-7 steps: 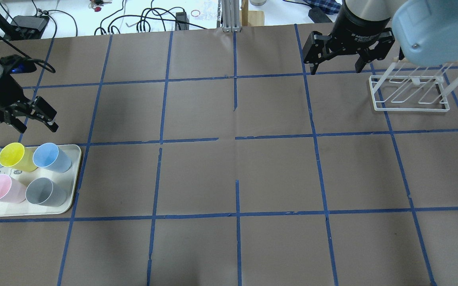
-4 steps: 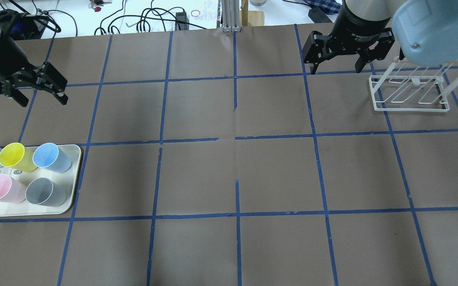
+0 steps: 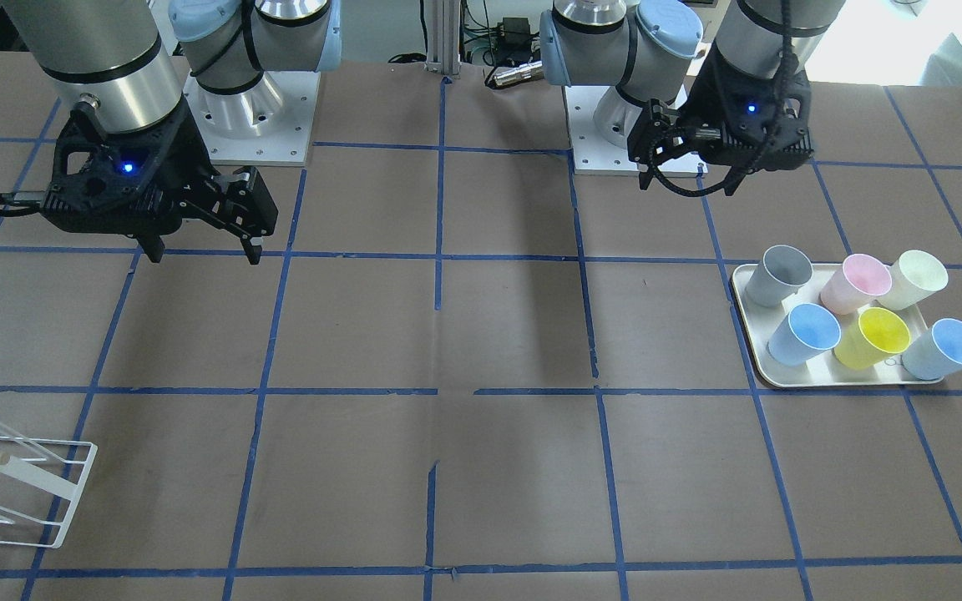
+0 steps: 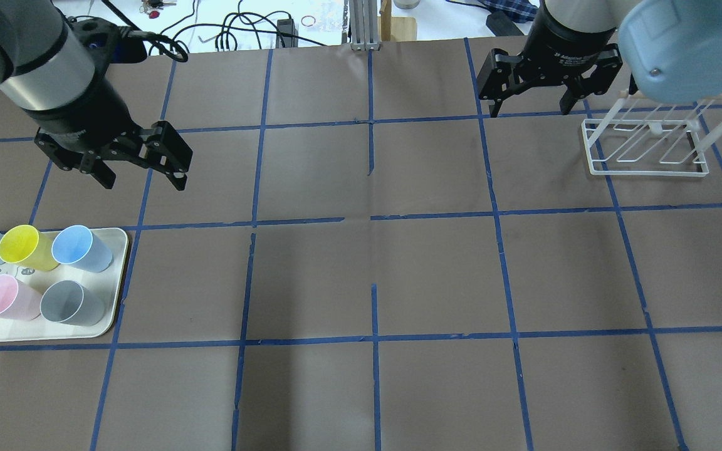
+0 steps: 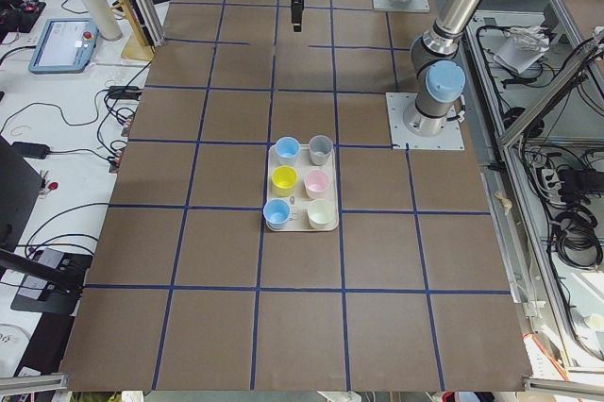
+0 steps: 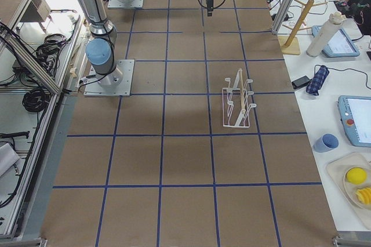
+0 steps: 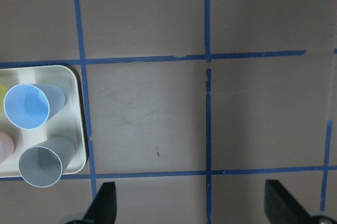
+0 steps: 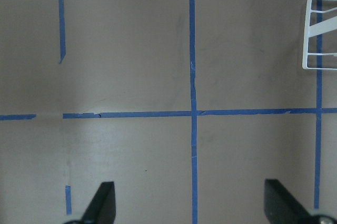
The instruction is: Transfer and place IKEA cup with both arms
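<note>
Hovering over worktop [image 4: 361, 275]: left tool [image 4: 143, 180] wide open, empty; right tool [image 4: 530, 111] wide open, empty. IKEA cup [image 4: 82, 248] upright on tray [image 4: 120, 275], untouched. White lettering [image 4: 571, 57] on right tool's collar unreadable.

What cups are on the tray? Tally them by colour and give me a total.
Blue cups: 2
Yellow cup: 1
Pink cup: 1
Grey cup: 1
Cream cup: 1
Total: 6
</note>
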`<move>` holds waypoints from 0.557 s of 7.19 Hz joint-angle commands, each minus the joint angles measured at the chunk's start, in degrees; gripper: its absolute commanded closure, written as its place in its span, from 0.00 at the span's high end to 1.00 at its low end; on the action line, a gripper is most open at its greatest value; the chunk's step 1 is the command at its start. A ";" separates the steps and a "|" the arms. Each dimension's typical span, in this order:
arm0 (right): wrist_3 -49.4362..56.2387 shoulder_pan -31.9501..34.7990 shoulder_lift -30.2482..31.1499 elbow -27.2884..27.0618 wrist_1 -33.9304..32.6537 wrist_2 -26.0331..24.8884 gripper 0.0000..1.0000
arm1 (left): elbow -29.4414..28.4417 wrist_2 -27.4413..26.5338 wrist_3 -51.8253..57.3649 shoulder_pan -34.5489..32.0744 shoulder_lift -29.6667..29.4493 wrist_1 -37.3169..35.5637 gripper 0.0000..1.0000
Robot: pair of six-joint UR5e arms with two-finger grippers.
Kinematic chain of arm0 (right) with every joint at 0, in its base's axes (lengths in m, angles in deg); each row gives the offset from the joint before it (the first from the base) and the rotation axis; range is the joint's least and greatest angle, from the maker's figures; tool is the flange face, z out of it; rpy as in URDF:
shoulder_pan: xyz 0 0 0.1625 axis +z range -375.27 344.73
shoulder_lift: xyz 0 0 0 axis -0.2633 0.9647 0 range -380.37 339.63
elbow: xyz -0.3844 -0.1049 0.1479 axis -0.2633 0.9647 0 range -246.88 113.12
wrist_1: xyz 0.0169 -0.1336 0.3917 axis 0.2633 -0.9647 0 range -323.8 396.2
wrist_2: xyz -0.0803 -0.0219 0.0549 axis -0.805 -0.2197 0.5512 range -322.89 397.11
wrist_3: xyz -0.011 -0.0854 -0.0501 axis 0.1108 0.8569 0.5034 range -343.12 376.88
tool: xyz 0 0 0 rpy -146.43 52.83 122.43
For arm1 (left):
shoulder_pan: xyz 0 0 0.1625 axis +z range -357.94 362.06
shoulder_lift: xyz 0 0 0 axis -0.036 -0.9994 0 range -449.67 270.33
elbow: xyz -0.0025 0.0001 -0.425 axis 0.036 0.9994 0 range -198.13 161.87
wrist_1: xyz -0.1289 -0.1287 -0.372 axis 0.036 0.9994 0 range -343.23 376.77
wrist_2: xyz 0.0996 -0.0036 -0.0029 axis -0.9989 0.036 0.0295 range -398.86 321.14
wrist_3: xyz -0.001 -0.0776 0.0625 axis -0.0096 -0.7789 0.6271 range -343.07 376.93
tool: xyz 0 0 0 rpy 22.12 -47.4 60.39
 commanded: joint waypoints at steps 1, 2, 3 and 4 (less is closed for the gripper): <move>0.00 0.00 0.04 0.00 0.03 -0.17 1.00 | 2.91 0.09 0.08 -1.21 2.60 -0.12 1.00; 0.00 0.00 0.04 0.00 0.03 0.00 1.00 | 2.74 0.10 0.08 -1.21 2.86 -0.12 1.00; -0.09 0.00 0.04 0.00 0.03 0.00 1.00 | 2.99 -0.25 0.00 -1.30 2.95 0.23 1.00; -0.09 0.00 0.04 0.00 0.03 0.00 1.00 | 2.91 0.09 -0.09 -1.30 2.95 0.23 1.00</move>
